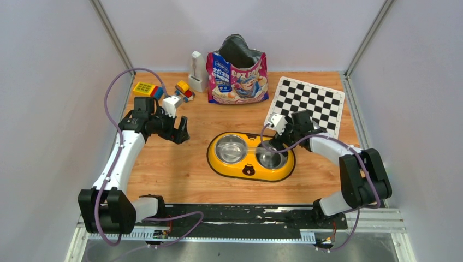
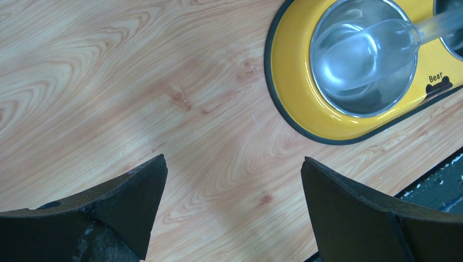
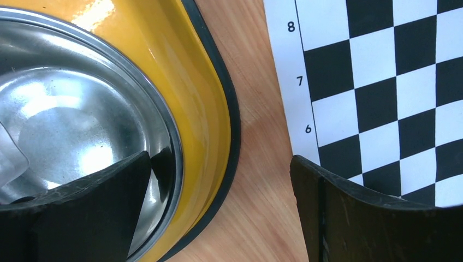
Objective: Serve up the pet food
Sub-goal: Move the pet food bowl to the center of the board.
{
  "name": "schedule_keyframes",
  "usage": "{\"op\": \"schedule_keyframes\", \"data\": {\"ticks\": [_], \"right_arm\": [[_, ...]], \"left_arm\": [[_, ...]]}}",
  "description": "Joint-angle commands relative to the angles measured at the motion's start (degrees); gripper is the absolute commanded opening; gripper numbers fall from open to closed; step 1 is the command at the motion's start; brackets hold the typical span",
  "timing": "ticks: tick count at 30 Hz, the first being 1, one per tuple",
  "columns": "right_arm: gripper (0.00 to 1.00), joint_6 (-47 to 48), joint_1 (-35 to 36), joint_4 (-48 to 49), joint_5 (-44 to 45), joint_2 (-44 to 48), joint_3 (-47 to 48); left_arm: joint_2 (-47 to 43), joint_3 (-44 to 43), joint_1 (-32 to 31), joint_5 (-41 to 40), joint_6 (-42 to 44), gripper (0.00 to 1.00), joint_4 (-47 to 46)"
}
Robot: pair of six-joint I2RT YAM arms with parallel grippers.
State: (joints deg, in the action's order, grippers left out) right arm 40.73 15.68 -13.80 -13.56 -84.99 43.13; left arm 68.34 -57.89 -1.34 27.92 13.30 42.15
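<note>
Pale grey walls box in a wood-grain surface (image 1: 164, 174) with a black mounting strip (image 1: 229, 214) along its near edge, where both arm bases sit.

The left arm rises from the near-left corner and runs forward along the left side. It bends at the elbow and turns its forearm rightward. A purple cable (image 1: 109, 103) loops over it. Its left claw (image 2: 232, 164) hangs above bare wood to the left of the feeder, with its matte black, wedge-shaped fingers (image 2: 136, 191) spread wide and holding nothing.

The right arm climbs from the near-right corner, folds at a bulky black joint, and stretches its white forearm leftward. The right claw (image 3: 218, 159) is also apart and empty. In the wrist view one finger shows over the steel bowl and the other over wood beside the chessboard (image 1: 308, 103).

Between the arms lies the feeder (image 1: 248, 170), a glossy yellow oval with a dark rim that holds two polished steel bowls side by side. A clear plastic scoop (image 2: 360, 57) rests in the left bowl, its handle reaching toward the right one.

Farther back, the flat black-and-white chessboard lies to the right. The pet food bag (image 1: 237, 76) stands upright against the far wall. It is shiny pink, purple and blue with a cartoon cat, and its top gapes dark; the pellets themselves cannot be made out. To its left are a white bottle-like object (image 1: 196, 71) and some coloured toy blocks (image 1: 147, 89).
</note>
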Motion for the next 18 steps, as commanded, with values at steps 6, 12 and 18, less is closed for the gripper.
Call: {"op": "schedule_keyframes", "data": {"ticks": [6, 12, 18], "right_arm": [[1.00, 7.7, -2.9, -4.8, -1.6, 4.8, 7.1], [1.00, 8.5, -2.9, -17.7, -11.5, 15.6, 17.0], [1.00, 6.6, -2.3, -21.0, -19.7, 21.9, 21.6]], "left_arm": [[-0.8, -1.3, 0.3, 0.4, -0.7, 1.00, -0.7], [-2.1, -0.5, 0.3, 0.3, -0.6, 1.00, -1.5], [-1.5, -9.4, 0.3, -2.4, -0.3, 1.00, -1.9]]}}
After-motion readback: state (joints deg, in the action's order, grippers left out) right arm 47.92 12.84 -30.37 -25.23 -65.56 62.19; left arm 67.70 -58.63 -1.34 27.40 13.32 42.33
